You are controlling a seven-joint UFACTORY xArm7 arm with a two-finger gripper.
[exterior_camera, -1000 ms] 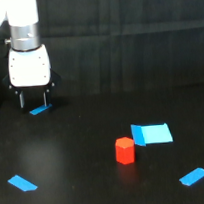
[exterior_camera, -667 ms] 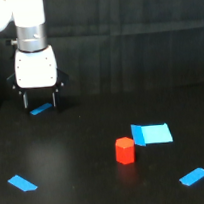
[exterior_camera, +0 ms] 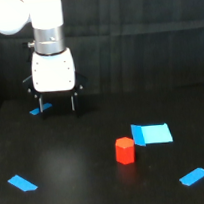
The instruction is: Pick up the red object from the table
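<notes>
The red object (exterior_camera: 125,150) is a small faceted red-orange block standing on the black table (exterior_camera: 77,182), right of centre and touching the left edge of a blue rectangle. My gripper (exterior_camera: 57,106) hangs from the white arm at the upper left, well apart from the block and above the table. Its two dark fingers (exterior_camera: 74,102) point down with a wide gap and nothing between them, so it is open.
A larger blue tape rectangle (exterior_camera: 153,133) lies just right of the block. Blue tape strips lie at the lower left (exterior_camera: 22,182), at the lower right (exterior_camera: 194,176) and behind the gripper (exterior_camera: 40,110). A dark curtain backs the scene.
The arm has moved toward the exterior view's right and come down slightly in the view, bringing the gripper nearer the red block. The block has not moved.
</notes>
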